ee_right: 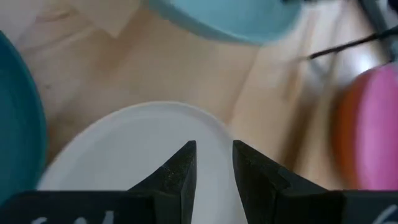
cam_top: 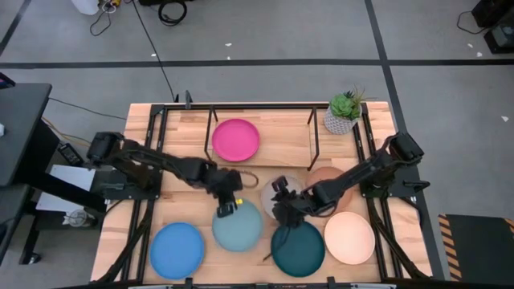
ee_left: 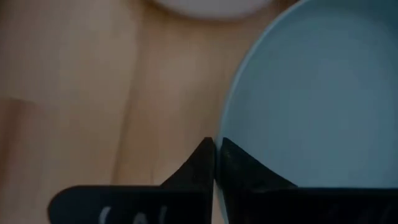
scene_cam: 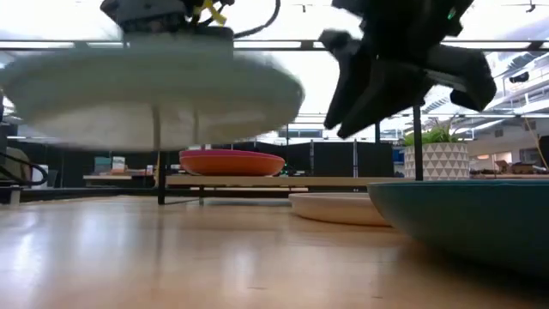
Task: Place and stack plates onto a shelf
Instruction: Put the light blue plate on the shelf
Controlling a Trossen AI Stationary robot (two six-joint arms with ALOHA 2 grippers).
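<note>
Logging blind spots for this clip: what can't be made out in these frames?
High view: the orange plate is hidden under the magenta plate on the shelf.
High view: the terracotta plate is mostly covered by the right arm.
High view: the light grey plate lies partly under the right gripper; contact unclear.
Low view: the pale aqua plate is blurred; the left gripper pinches its rim.
</note>
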